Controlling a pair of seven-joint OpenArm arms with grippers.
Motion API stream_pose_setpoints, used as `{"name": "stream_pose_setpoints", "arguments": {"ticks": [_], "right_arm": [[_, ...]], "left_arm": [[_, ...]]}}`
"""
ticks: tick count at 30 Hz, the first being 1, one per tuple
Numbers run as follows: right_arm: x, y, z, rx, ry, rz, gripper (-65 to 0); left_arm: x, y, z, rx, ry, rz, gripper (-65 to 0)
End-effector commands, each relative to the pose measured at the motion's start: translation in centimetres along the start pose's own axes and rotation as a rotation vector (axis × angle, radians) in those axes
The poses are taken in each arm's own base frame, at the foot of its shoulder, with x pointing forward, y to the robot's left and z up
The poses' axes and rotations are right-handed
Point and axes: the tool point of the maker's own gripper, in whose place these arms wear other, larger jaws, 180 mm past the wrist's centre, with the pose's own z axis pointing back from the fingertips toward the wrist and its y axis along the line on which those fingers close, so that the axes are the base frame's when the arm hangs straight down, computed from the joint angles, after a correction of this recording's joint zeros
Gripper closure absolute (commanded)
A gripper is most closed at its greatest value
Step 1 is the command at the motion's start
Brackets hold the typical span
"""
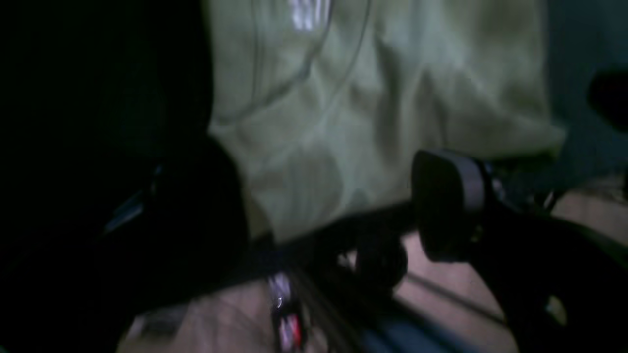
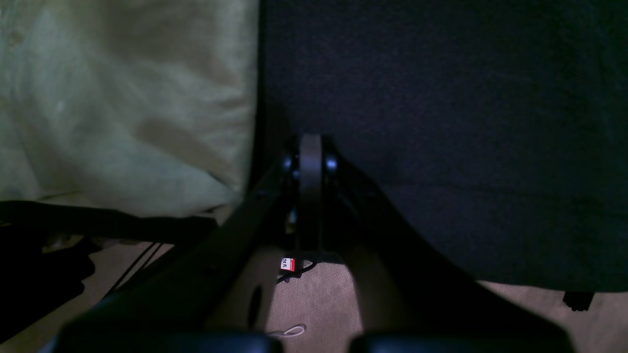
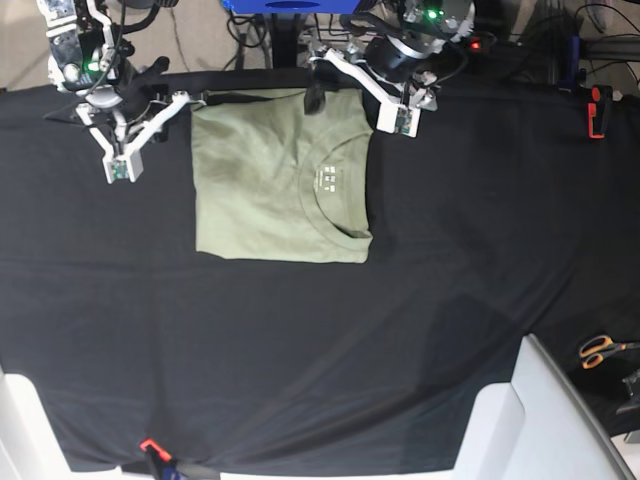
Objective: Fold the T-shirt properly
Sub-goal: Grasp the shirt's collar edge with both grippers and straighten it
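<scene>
Black cloth point(image 3: 300, 340) covers my worktop. Right end effector point(image 3: 148, 125) sits clenched, empty, left of the T-shirt point(image 3: 270, 185), which lies folded at the far edge; left end effector point(image 3: 345, 80) hangs released over its top corner.

My desk point(image 3: 500, 200) under a large black cloth point(image 3: 300, 340), the pale green T-shirt point(image 3: 260, 180) folded flat on that cloth toward the far edge, collar up, orange-handled scissors point(image 3: 600, 350) off the cloth's near right corner
</scene>
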Motion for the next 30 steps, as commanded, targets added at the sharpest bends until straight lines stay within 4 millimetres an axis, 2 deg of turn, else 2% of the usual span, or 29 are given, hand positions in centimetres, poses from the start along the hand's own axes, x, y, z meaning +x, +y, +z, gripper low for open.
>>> {"name": "stream_pose_setpoints", "arguments": {"ticks": [1,4,7,17,20,30], "right_arm": [[0.2,-0.2,0.1,-0.001,-0.011,0.006,0.0],[-0.2,-0.4,-0.1,-0.004,-0.001,0.004,0.0],[-0.3,-0.4,-0.2,-0.005,0.003,0.003,0.0],[0.0,-0.4,-0.2,-0.005,-0.003,0.004,0.0],[0.0,-0.4,-0.2,-0.005,-0.003,0.004,0.0],[0.1,-0.4,-0.2,-0.005,-0.004,0.004,0.0]], "left_arm": [[-0.8,0.1,0.0,0.001,0.004,0.006,-60.9],[-2.4,0.5,-0.3,0.014,0.011,0.026,-60.9],[-2.7,0.7,-0.4,0.019,0.003,0.032,-60.9],[-1.5,0.4,0.1,0.016,-0.056,0.03,-60.9],[-0.4,0.1,0.4,0.009,-0.086,0.024,-60.9],[0.7,0.0,-0.2,0.005,-0.107,0.02,-60.7]]}}
